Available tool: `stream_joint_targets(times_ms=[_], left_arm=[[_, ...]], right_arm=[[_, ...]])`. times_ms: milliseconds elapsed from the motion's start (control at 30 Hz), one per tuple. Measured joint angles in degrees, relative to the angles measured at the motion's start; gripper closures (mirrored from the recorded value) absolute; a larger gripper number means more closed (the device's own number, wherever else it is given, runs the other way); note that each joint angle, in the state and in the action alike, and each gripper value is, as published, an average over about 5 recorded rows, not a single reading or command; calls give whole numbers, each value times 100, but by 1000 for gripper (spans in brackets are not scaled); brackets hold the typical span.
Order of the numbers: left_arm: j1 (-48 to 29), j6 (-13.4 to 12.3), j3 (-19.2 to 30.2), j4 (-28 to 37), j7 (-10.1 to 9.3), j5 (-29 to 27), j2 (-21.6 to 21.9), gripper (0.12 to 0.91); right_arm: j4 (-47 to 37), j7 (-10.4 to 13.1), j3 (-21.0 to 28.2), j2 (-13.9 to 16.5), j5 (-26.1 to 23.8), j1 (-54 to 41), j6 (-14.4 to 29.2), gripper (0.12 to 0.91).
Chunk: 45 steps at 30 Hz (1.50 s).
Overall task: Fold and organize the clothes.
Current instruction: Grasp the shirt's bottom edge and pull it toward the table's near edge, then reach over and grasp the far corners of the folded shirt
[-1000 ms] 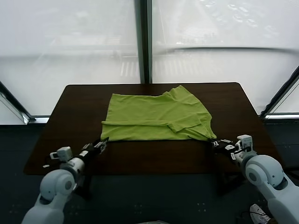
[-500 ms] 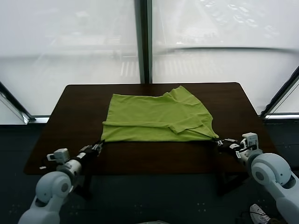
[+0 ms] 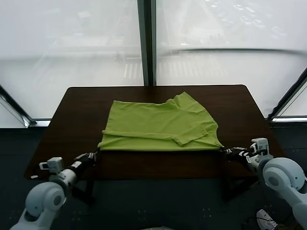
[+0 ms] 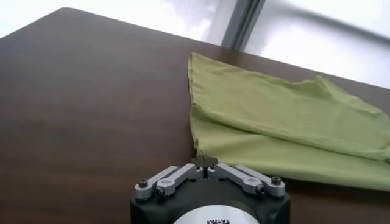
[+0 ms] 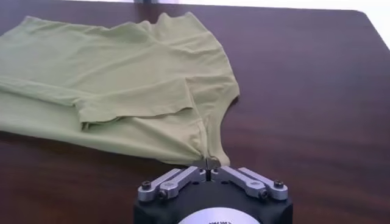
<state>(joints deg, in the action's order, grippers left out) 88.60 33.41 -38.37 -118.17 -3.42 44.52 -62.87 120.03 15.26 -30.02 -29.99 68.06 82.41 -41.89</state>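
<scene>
From the head camera, you are looking at the green T-shirt (image 3: 158,126) lying flat in the middle of the dark brown table (image 3: 76,103). Its long side is running from left to right, straight across in front of you. The left gripper (image 3: 92,155) is sitting at the near left corner of the shirt, and the right gripper (image 3: 229,152) is sitting at the near right corner. Each arm is as close to its own corner as the other. The rest of the shirt is lying away from both grippers, toward the window.

In the left wrist camera, the left gripper (image 4: 206,161) is pinched closed, and the tip of the shirt (image 4: 274,131) corner is caught between its fingers. The cloth is looking soft and thin, with a folded layer on top.

In the right wrist camera, the right gripper (image 5: 210,163) is closed tight too, and it is holding the shoulder corner of the shirt (image 5: 116,85). A sleeve is lying folded over the body, and small wrinkles are running toward the pinch. The table is looking smooth and a bit shiny.
</scene>
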Motion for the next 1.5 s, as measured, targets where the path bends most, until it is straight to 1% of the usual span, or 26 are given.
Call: stream_joint_targets(times_ms=[167,333,367,433,467,500,567,600,633,700,733,800,833,867,933,967,1100,1200,1300,1400,1500], left_arm=[[221,8,-109,-175,8,3,59,882],[498,19,-136,-391,-23,-18,21,882],[557,22,-141,-433,-33,-21,9,882],[670,25,-159,-513,-46,-30,-11,876],[725,25,-171,-550,-49,-35,-19,871],[778,27,-186,-585,-52,-39,-24,847],[884,32,-218,-642,-55,-55,-28,763],[932,34,-233,-662,-58,-74,-27,708],[976,36,-247,-679,-60,-97,-26,634],[1047,36,-272,-709,-66,-142,-20,521],[1075,38,-285,-728,-69,-157,-16,445],[1112,62,-314,-770,-75,-158,-5,332],[1121,89,-332,-794,-79,-149,3,265],[1126,124,-352,-816,-87,-133,12,218],[1125,218,-400,-856,-113,-72,36,152],[1120,263,-433,-872,-129,-25,55,138],[1000,376,-637,-879,-236,306,184,124],[741,384,-774,-804,-349,593,313,123],[335,401,-787,-656,-405,821,452,123],[-162,499,-699,-430,-473,1095,595,123],[-760,651,-510,-109,-579,1419,737,123]], right_arm=[[97,92,-2,112,194,78,-29,886],[235,157,-3,168,264,168,-30,879],[259,185,-10,182,287,183,-30,860],[310,239,-35,215,340,215,-30,786],[336,259,-52,234,367,231,-30,733],[366,273,-73,257,392,244,-31,661],[421,304,-118,301,451,253,-31,548],[448,334,-142,319,491,245,-31,473],[474,368,-166,333,534,229,-31,416],[517,437,-219,351,646,173,-31,303],[529,457,-251,358,706,133,-31,251],[527,446,-316,372,823,22,-31,176],[506,413,-341,373,866,-58,-31,155],[470,371,-353,366,886,-153,-31,133],[351,255,-317,326,876,-413,-31,123],[269,199,-273,291,855,-578,-31,120],[-181,-24,124,40,636,-1510,-31,119],[-622,-189,632,-240,381,-2362,-31,118],[-1154,-335,1220,-555,89,-3206,-31,118],[-1737,-466,1770,-907,-193,-3960,-31,118],[-2311,-583,2209,-1295,-360,-4571,-31,118]])
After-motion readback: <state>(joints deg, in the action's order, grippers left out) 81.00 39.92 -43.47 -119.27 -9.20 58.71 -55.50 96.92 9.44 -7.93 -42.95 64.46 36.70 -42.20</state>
